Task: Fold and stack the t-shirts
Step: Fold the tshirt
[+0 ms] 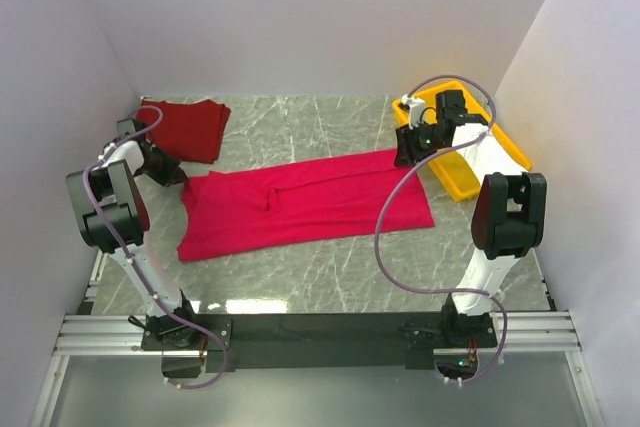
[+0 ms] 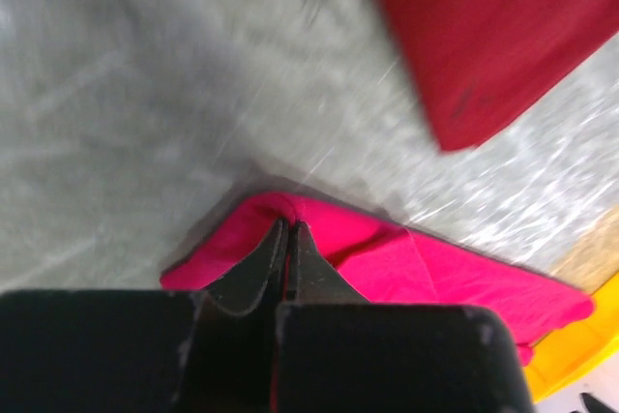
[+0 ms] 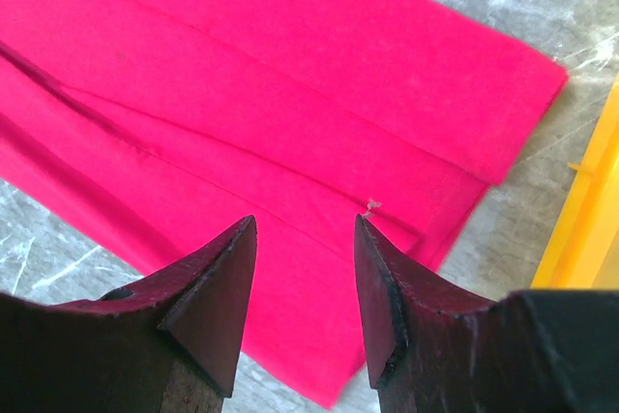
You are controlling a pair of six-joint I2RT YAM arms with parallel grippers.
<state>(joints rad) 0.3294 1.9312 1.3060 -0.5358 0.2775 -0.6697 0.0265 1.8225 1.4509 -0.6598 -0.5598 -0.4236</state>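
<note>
The bright crimson t-shirt (image 1: 310, 202) lies spread in a long band across the middle of the table. My left gripper (image 1: 172, 179) is at its far left corner. In the left wrist view that gripper (image 2: 287, 225) is shut on a raised fold of the crimson t-shirt (image 2: 435, 268). The darker maroon t-shirt (image 1: 190, 127) lies folded at the back left, also seen as the maroon t-shirt (image 2: 484, 36) beyond the pinched corner. My right gripper (image 1: 405, 157) hovers over the crimson shirt's far right corner. Its jaws (image 3: 305, 224) stand open above the crimson cloth (image 3: 290, 94), with nothing between them.
A yellow tray (image 1: 480, 152) stands at the back right, close beside the right arm, and shows as the yellow tray (image 3: 580, 229) at the right wrist view's edge. White walls close in the table on three sides. Grey marble surface (image 1: 330, 267) shows in front of the shirt.
</note>
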